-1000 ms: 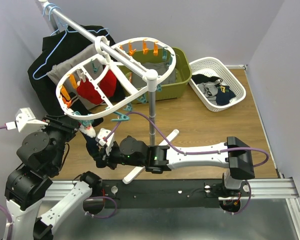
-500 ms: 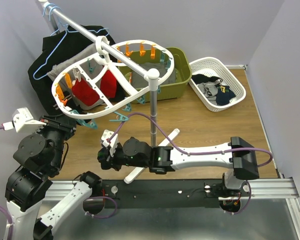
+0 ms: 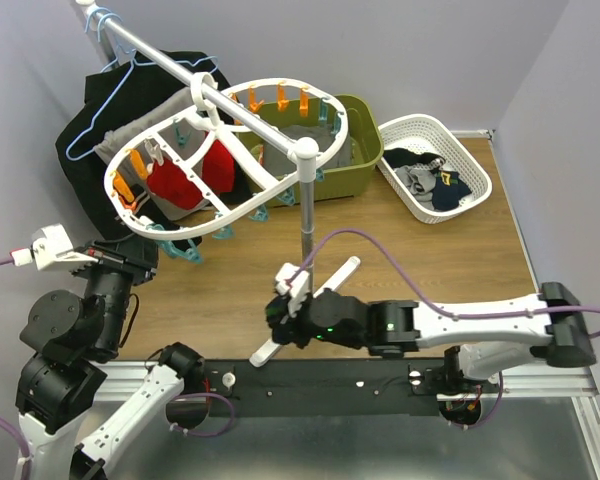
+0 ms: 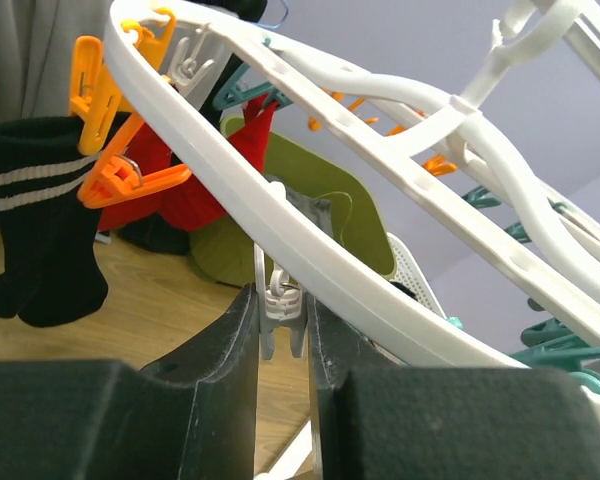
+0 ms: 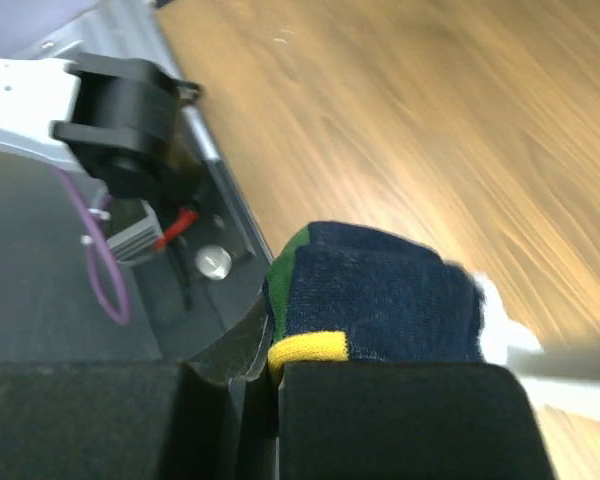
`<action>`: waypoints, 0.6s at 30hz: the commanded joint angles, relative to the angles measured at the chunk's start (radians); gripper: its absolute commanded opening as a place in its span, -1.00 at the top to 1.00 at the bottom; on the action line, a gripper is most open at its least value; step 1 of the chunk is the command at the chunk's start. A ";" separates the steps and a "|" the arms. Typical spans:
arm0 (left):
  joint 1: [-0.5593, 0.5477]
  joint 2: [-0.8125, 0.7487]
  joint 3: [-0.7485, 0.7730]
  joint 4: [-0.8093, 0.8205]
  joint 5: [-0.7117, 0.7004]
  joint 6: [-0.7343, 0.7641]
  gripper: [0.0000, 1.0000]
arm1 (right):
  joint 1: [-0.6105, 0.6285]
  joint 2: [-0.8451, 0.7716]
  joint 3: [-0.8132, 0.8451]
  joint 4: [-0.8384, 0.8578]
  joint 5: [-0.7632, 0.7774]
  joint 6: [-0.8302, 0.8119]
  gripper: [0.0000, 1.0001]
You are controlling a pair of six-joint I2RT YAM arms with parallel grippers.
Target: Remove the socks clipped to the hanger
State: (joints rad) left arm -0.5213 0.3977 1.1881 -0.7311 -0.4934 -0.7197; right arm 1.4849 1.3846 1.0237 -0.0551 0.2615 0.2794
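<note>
A red sock hangs on the hanger [image 3: 220,233] at ten o'clock, with the right gripper [image 3: 280,312] at six. Left wrist: the left gripper [image 4: 282,295], jaws narrow, pinches a white peg [image 4: 282,325], probably to open it. Right wrist: jaws clamp a navy sock [image 5: 380,300] for carrying.

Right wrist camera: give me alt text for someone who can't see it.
A navy sock with yellow and green patches is pinched between the black jaws. Beyond it lie the wooden tabletop and, upper left, a black and white robot part with a purple cable.
</note>
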 commanded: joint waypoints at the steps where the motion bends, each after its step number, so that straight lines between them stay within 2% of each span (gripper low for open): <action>1: -0.005 -0.008 0.007 0.071 0.059 0.063 1.00 | 0.005 -0.168 -0.134 -0.092 0.201 0.130 0.99; 5: -0.005 0.000 0.015 0.076 0.073 0.082 1.00 | 0.003 -0.262 -0.198 -0.163 0.384 0.281 0.99; 7: -0.005 0.001 0.015 0.076 0.081 0.089 1.00 | 0.002 -0.289 -0.221 -0.247 0.514 0.351 0.99; 9: -0.005 0.003 0.011 0.075 0.082 0.092 1.00 | -0.020 -0.298 -0.221 -0.326 0.570 0.429 0.99; 13: -0.005 0.001 0.005 0.078 0.095 0.092 1.00 | -0.130 -0.311 -0.203 -0.448 0.588 0.523 0.98; 18: -0.005 0.004 0.004 0.076 0.110 0.082 1.00 | -0.325 -0.367 -0.208 -0.433 0.562 0.476 0.98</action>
State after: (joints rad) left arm -0.5213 0.3954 1.1889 -0.6807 -0.4255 -0.6464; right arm 1.2903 1.0771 0.8162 -0.4313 0.7555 0.7258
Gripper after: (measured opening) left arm 0.270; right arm 0.096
